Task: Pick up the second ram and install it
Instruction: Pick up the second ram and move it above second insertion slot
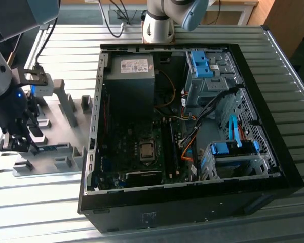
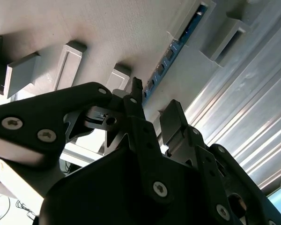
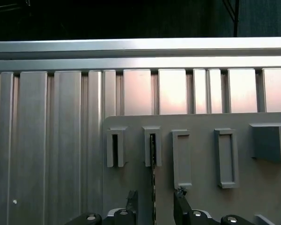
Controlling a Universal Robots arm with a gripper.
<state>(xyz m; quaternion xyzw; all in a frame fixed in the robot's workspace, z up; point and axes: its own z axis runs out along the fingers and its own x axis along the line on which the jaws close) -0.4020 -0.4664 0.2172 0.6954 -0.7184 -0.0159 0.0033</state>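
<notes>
The ram, straddled by the released tool, is seen edge-on in the first wrist view, blue-faced in the second wrist view.

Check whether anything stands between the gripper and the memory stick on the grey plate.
Nothing visible does. In the first wrist view the open gripper is lined up on the memory stick, which stands on edge in its grey blocks.
</notes>
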